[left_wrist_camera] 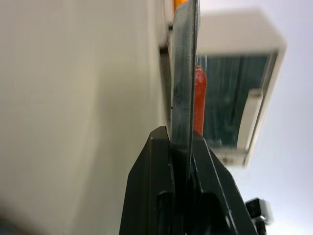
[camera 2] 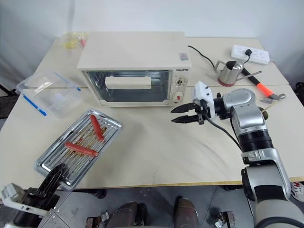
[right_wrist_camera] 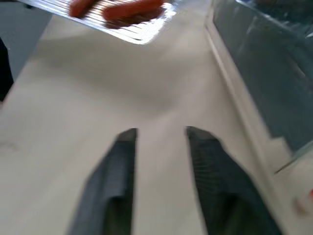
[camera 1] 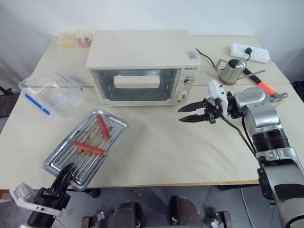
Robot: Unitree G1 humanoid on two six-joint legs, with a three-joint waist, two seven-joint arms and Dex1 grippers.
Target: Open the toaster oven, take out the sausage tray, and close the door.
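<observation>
The cream-white toaster oven (camera 1: 142, 52) stands at the back centre of the table, its glass door (camera 1: 135, 90) closed and the white handle (camera 1: 137, 80) across it. The silver sausage tray (camera 1: 114, 122) is held just above the table at the front left with two red sausages (camera 1: 103, 126) on its rack. My left gripper (camera 1: 64, 175) is shut on the tray's near edge; the left wrist view shows the rim (left_wrist_camera: 183, 73) clamped between the fingers. My right gripper (camera 1: 181, 114) hovers open and holds nothing, just in front of the oven's knob panel, pointing left.
A clear plastic container (camera 1: 52, 95) with a blue-edged lid sits left of the oven. At the back right are a metal cup (camera 1: 233, 71), a white power strip (camera 1: 249, 51) and an orange-handled hammer (camera 1: 263, 87). The table's front edge lies under the tray's near end.
</observation>
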